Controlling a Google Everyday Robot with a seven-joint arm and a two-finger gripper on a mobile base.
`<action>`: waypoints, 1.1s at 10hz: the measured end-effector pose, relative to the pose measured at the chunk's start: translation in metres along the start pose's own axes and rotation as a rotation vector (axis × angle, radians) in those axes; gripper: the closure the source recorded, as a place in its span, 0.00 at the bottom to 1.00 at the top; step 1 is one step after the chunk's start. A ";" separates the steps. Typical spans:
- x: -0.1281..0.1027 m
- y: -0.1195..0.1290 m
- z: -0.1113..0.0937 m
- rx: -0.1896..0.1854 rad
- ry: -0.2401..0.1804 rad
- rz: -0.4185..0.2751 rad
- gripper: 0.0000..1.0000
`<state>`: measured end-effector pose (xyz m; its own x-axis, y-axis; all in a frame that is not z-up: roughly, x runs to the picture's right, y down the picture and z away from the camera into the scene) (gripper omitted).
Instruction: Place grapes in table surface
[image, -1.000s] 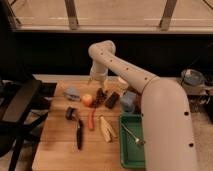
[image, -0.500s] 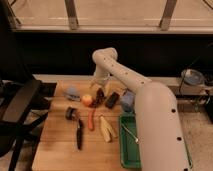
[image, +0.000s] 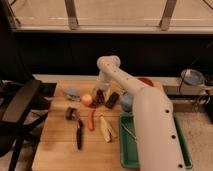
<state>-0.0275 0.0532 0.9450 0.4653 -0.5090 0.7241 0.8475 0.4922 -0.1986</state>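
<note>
You have the arm (image: 131, 87) reaching up from the 4 o'clock corner, bending over the far edge of the surface (image: 56, 147) and dropping down to the gripper (image: 100, 91), which hangs at the 12 o'clock end of the boards, a little right of centre. The grapes (image: 99, 97) show as a dark cluster right at its tip; the gripper is part open, not clamped on them, and they rest on the wood (the arm's pale link crowds that spot). Just beside the grapes at 9 o'clock lies the orange fruit (image: 87, 99), and at their 3 o'clock lies the black block (image: 111, 100), tilted. At 6 o'clock from the fruit you see an orange stick (image: 91, 120), with a black-handled tool (image: 79, 135) at its 8 o'clock and a pale yellow piece (image: 106, 129) at its 4 o'clock. The green tray (image: 123, 150) sits along the surface's 3 o'clock side, partly behind the arm.
</note>
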 end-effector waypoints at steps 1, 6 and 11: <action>-0.002 -0.003 0.002 0.008 0.001 -0.009 0.45; -0.014 -0.015 -0.012 0.042 0.039 -0.065 0.96; -0.017 -0.014 -0.100 0.127 0.154 -0.055 1.00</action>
<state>-0.0220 -0.0158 0.8698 0.4612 -0.6349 0.6198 0.8382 0.5410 -0.0694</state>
